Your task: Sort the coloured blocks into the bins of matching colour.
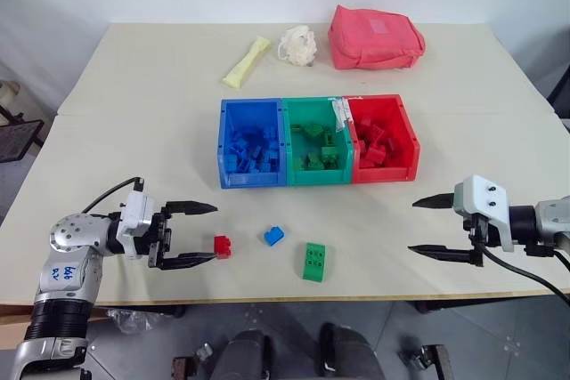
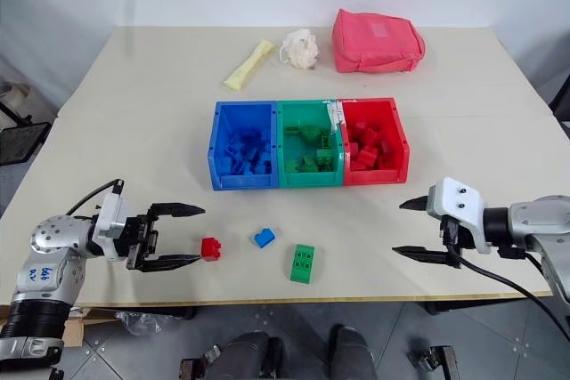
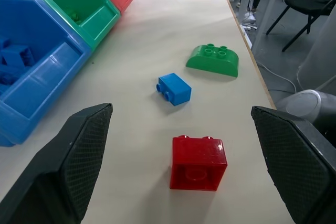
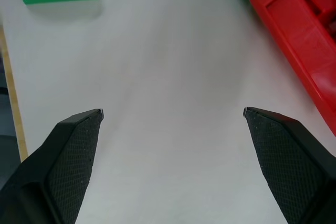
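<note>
The three joined bins sit mid-surface (image 1: 134, 113): blue bin (image 1: 224, 135), green bin (image 1: 289, 144), red bin (image 1: 411, 144), all smooth moulded plastic with sloped front lips. Each holds a heap of bricks of its own colour; the heaps overlap, so no count can be made. A pale label or scrap on the wall between the green and red bins is too small to read.

Three loose studded bricks lie in front of the bins, near the front edge. The red brick (image 1: 222, 246) is squarish and glossy, in front of the blue bin. The blue brick (image 1: 273, 236) lies tilted just beside it, toward the green bin. The green brick (image 1: 313, 262), the largest, has four studs and a rounded side.

The left tool (image 1: 203, 233) stands wide open and empty, its textured black fingertips just beside the red brick. The right tool (image 1: 426, 225) is likewise wide open and empty, in front of the red bin and well apart from all bricks.

Behind the bins lie a soft pink-red fabric pouch (image 1: 374, 38), a crumpled whitish puff (image 1: 298, 44) and a pale yellow wrapper-like strip (image 1: 246, 62); what these last two are cannot be told.
</note>
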Controlling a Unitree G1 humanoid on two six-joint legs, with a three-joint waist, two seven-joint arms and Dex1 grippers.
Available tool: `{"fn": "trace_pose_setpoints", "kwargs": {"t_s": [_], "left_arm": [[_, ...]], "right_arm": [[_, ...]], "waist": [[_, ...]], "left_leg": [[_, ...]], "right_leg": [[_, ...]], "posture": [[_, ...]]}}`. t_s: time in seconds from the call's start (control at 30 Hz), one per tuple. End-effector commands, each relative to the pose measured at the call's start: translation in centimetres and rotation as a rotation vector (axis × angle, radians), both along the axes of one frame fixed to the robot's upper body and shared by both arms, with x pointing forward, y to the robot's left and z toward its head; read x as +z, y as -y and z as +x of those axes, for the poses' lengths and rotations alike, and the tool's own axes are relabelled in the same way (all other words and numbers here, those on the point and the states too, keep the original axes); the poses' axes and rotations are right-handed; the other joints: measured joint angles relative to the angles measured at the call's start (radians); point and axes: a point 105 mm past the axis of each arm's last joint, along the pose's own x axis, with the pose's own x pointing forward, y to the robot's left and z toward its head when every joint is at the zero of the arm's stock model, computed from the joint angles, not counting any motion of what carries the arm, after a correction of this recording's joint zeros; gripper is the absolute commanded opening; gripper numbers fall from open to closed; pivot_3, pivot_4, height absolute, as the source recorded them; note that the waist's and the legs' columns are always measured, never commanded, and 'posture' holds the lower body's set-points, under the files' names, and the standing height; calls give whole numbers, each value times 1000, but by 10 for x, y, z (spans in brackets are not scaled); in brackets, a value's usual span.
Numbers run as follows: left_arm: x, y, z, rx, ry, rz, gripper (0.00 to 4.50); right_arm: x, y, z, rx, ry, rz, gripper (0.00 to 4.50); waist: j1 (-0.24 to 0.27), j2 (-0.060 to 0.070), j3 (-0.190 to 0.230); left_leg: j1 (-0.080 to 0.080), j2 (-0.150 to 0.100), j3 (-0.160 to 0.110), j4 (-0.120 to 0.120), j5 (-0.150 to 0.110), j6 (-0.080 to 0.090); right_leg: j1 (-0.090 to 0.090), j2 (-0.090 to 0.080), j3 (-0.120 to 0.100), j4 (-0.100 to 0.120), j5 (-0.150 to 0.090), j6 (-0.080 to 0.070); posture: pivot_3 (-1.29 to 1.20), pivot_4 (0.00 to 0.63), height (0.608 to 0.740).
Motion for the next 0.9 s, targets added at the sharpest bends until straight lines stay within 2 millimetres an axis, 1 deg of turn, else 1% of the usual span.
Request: {"fn": "trace_pose_setpoints", "kwargs": {"t_s": [0.03,0.07,0.1,0.23,0.33,0.43,0.67,0.73,0.9], "left_arm": [[10,0,-3,0,48,-26,4500],[11,1,-5,-1,50,-28,4500],[11,2,-6,0,50,-31,4500],[6,-1,-15,14,26,-41,4500],[6,0,-21,23,22,-45,4500],[5,2,-24,41,10,-61,4500],[1,12,-34,40,-12,-94,4500],[1,13,-35,44,-13,-99,4500],[2,16,-37,50,-12,-107,4500]], "right_arm": [[8,-10,-3,42,17,-1,4486],[8,-11,-4,44,15,0,4486],[6,-16,-6,54,4,5,4486],[-8,-62,-9,100,-27,77,4486],[-13,-74,-11,99,-31,93,4486],[-23,-97,-8,99,-49,124,4486],[-40,-129,-7,147,-77,130,4486],[-48,-138,-8,165,-88,125,4486],[-65,-145,-8,178,-98,98,4486]], "waist": [[1,0,0],[1,0,0],[1,0,0],[-5,0,0],[-7,0,0],[-5,-1,0],[-3,0,0],[-3,0,0],[-3,-1,-1]], "left_leg": [[0,0,0,0,0,0],[0,0,0,0,0,0],[0,0,0,0,0,0],[0,2,-1,0,-1,-1],[0,3,0,0,-1,-2],[0,3,0,0,-1,-2],[0,3,0,0,-1,-2],[0,3,0,0,-1,-2],[0,3,0,0,-1,-2]], "right_leg": [[0,0,0,0,0,0],[0,0,0,0,0,0],[0,0,0,0,0,0],[0,-3,0,0,0,0],[-1,-2,0,0,-1,-2],[-1,-2,0,0,-1,-2],[-1,-1,1,0,-1,-2],[-1,0,1,0,-1,-2],[-1,1,0,1,-1,-2]], "posture": [[0,150,740],[0,150,740],[0,150,740],[0,150,740],[0,150,740],[0,150,740],[0,150,740],[0,150,740],[0,150,740]]}}
